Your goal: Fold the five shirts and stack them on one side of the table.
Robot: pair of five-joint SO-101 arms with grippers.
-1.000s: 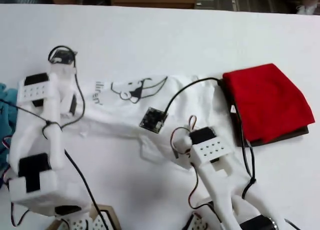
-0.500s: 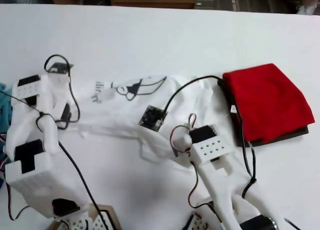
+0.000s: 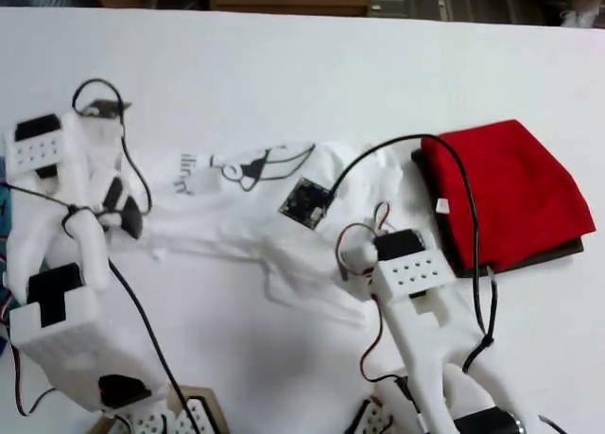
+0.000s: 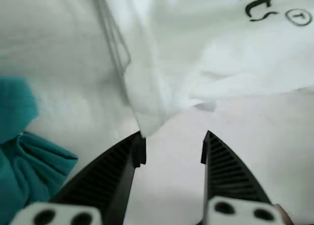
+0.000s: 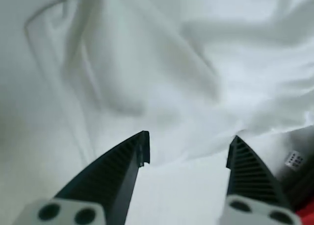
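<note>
A white cotton shirt with a black line drawing and lettering (image 3: 236,207) lay crosswise in the middle of the white surface (image 3: 284,65), bunched into a long, rumpled band rather than a flat fold. At the right side a folded red shirt (image 3: 506,188) sat on top of a dark folded garment (image 3: 529,256), which made the stack to build on. A crumpled teal shirt (image 4: 24,137) waited at the left edge.

The left arm (image 3: 66,235) stood at the white shirt's left end. Its jaws were released and empty, and a hanging corner of the hem (image 4: 147,124) touched the tip of one jaw. The right arm (image 3: 416,292) hovered over the shirt's right end, near the red shirt. Its jaws were spread wide and gripped nothing, with wrinkled cloth (image 5: 147,63) just ahead of them.

The step in hand looked like taking hold of both ends for a fold. To do it well, each arm should probably bite a single hem layer well inside the jaws. Both should then lift together, draw the cloth taut to shed the wrinkles, and keep clear of the red stack.
</note>
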